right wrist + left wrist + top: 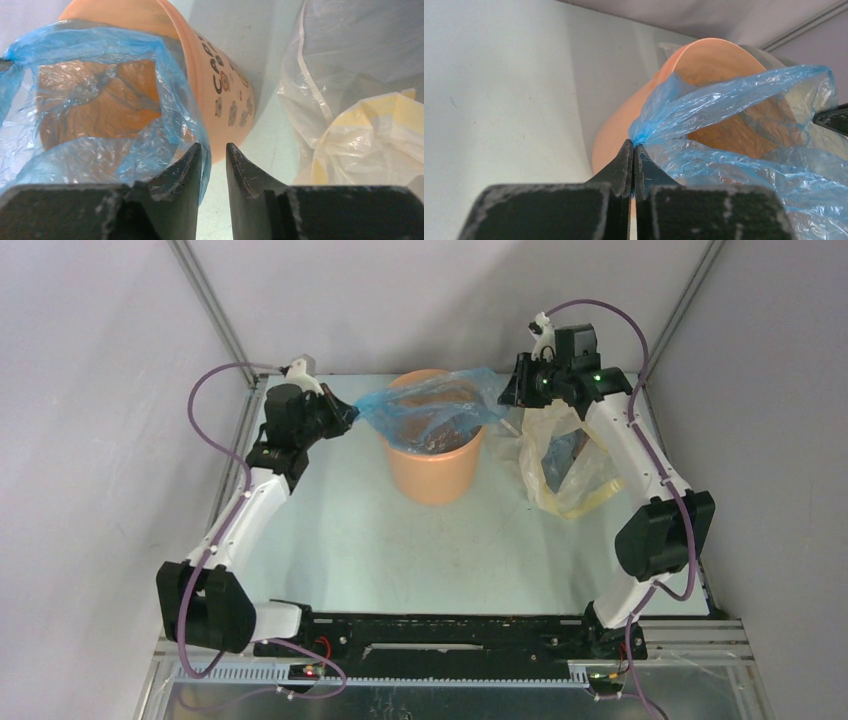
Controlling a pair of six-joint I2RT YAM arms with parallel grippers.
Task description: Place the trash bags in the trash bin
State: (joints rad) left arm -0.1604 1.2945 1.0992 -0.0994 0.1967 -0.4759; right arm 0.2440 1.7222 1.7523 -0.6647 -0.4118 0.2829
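Note:
The orange-tan trash bin (pixel 435 478) stands upright at the back middle of the table. A light-blue trash bag (pixel 430 405) is spread over its mouth, its film hanging inside. My left gripper (pixel 350 418) is shut on the bag's bunched left corner, just left of the rim; the left wrist view shows my left gripper (pixel 634 145) pinching the blue film (pixel 734 100) beside the bin (pixel 616 145). My right gripper (pixel 506 398) is at the bag's right edge. In the right wrist view my right gripper (pixel 213 147) is open, with the bag's edge (pixel 170 100) lying against the left finger above the bin (pixel 220 100).
A larger yellowish-clear plastic bag (pixel 565 465) lies crumpled right of the bin, under my right arm; it also shows in the right wrist view (pixel 365 125). Grey walls and metal frame posts close in the back and sides of the table.

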